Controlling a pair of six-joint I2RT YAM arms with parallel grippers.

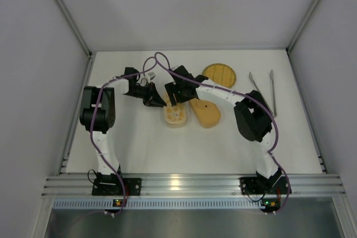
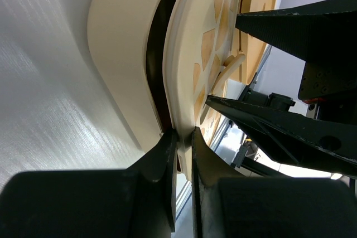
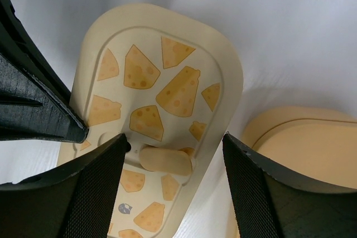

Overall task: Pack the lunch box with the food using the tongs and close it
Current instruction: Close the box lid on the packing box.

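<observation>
The cream lunch box (image 1: 175, 116), its lid printed with cheese wedges, lies at the table's middle. My left gripper (image 1: 152, 97) is shut on its rim; in the left wrist view the jaws (image 2: 184, 135) pinch the thin cream edge of the lunch box (image 2: 189, 71). My right gripper (image 1: 174, 100) hovers over the box. In the right wrist view it (image 3: 174, 140) stands open above the lid (image 3: 167, 82), its fingers either side of a tan latch tab (image 3: 165, 160). The tongs (image 1: 273, 93) lie at the far right, untouched. The food is hidden.
A tan oval piece (image 1: 205, 112) lies right of the lunch box, and shows again in the right wrist view (image 3: 312, 149). A round woven yellow plate (image 1: 220, 73) sits behind it. White walls close in the table on three sides.
</observation>
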